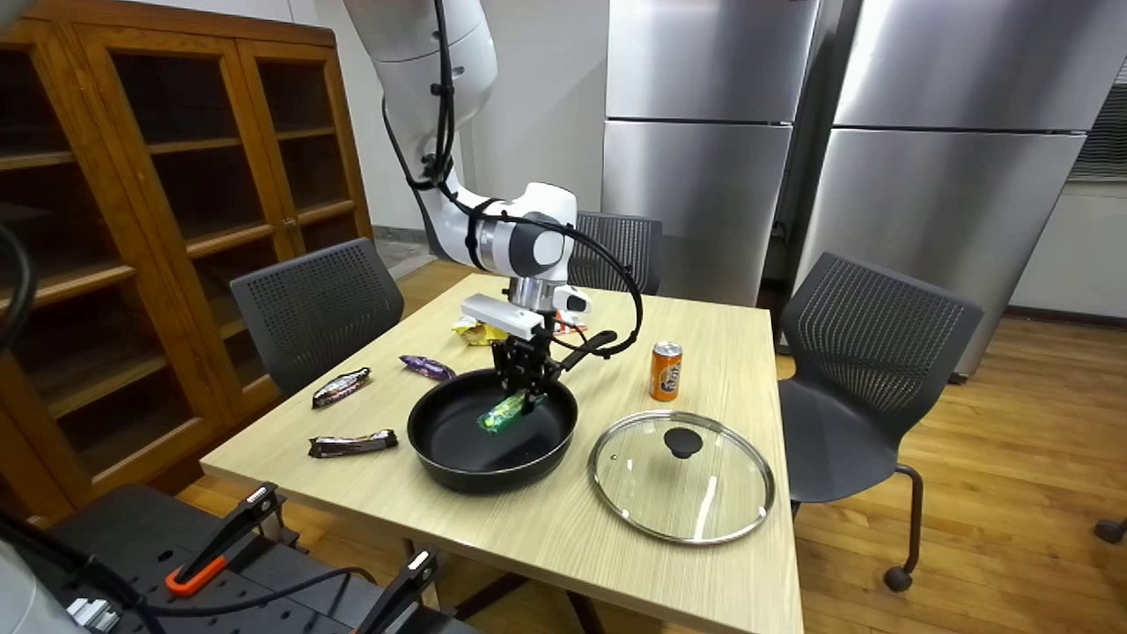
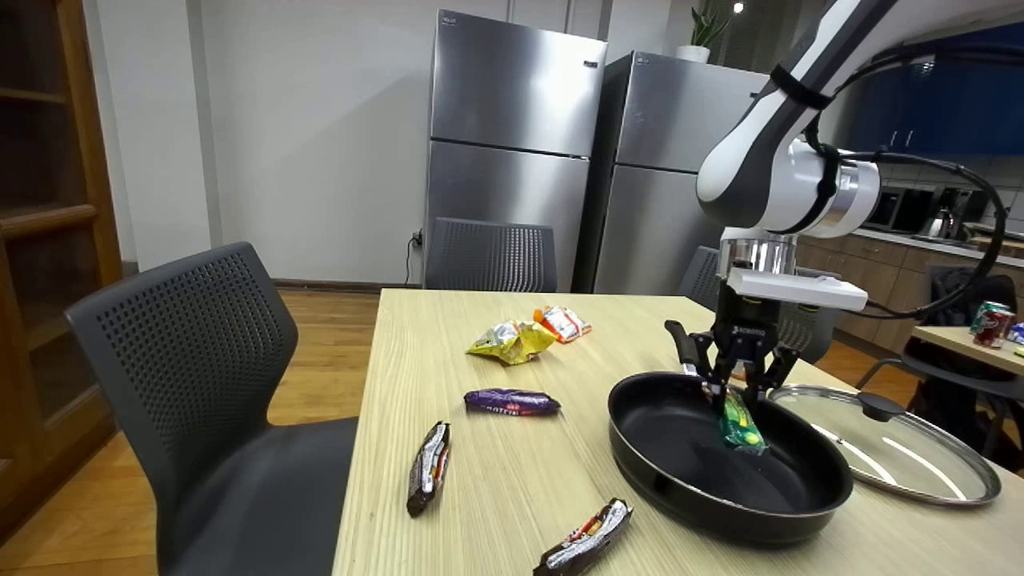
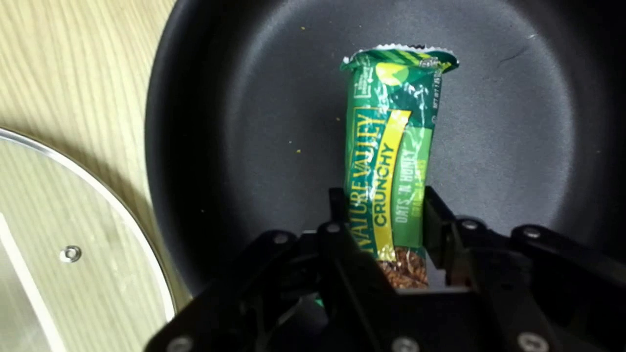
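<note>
While tool (image 3: pixel 386 205) clamps granola bar (image 3: pixel 391 142), end juts past fingertips (image 3: pixel 438 215) over pan floor (image 3: pixel 279 161).

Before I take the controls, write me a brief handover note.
Gripper: closed on the green plastic-wrapped granola bar.
Places: the bar is over the floor of the round black frying pan; whether they touch is unclear. The round clear-glass lid lies beside the pan on the pale wood-grained table.
Done: bar gripped and positioned over the pan.
Left: bar not yet released.
</note>
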Robot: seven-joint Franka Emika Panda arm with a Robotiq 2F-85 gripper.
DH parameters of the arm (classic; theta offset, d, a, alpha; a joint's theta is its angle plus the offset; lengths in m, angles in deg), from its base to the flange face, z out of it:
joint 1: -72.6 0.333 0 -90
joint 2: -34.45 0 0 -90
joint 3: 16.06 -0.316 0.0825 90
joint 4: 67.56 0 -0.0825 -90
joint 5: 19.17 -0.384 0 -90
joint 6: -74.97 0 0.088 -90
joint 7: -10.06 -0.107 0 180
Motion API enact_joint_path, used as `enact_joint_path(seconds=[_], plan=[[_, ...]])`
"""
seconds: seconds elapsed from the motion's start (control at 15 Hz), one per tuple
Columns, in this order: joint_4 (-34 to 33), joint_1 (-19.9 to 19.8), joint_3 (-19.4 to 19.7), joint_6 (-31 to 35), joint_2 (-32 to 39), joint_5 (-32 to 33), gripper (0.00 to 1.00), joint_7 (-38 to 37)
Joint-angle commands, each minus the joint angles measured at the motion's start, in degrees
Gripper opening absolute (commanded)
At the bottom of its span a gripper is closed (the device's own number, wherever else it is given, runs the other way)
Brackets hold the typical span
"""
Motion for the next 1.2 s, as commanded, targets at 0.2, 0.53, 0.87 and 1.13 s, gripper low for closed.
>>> enact_joint_path(seconds=[0.2,0.53,0.87,1.13], plan=[[-1.07,-0.68,0.56,-2.28,2.15,-2.06,0.14,-0.48],[0.13,-0.78,0.36,-3.92,1.49,-1.92,0.66,0.91],[4.24,-0.81,-0.10,-3.40,-2.18,-1.66,0.99,3.06],[5.76,0.19,-0.38,-3.19,-4.63,-1.21,1.00,3.41]])
